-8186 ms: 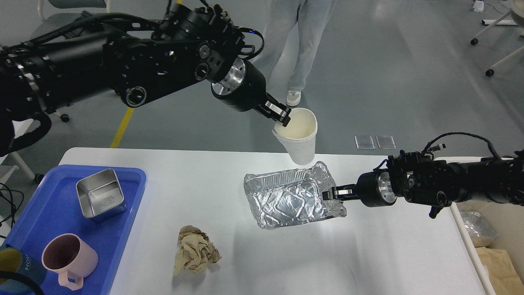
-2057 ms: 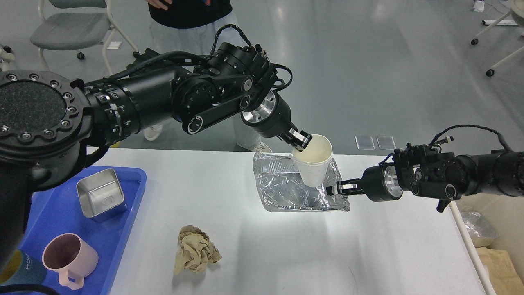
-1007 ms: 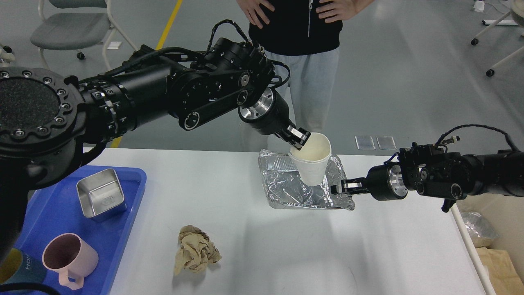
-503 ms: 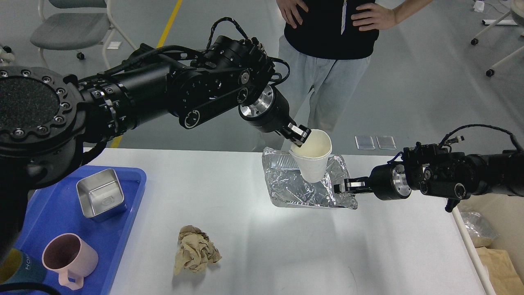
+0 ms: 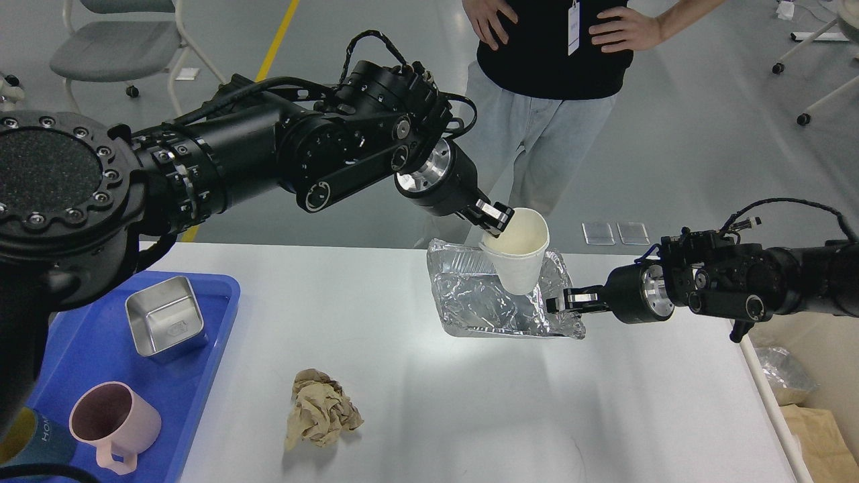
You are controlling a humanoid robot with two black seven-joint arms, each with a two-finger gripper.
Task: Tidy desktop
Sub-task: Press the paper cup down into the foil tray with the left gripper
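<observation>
Head view: the desktop filled the lower half of the frame, from 3 to 9 o'clock.
Left gripper: opening on the far rim of the cup, one finger inside and one outside.
Cup: white paper, mouth up, tilted, held over the foil tray.
Right gripper: pinched on the foil tray's right edge, from 3 o'clock.
Foil tray: crumpled, tipped up, near the desktop's far edge.
Paper wad: brown, on the desktop at 7 o'clock of the foil tray, well apart.
Blue tray: at the desktop's 9 o'clock end, holding a steel box and a pink mug.
Person: stood beyond the desktop at 12 o'clock, hands on hips.
</observation>
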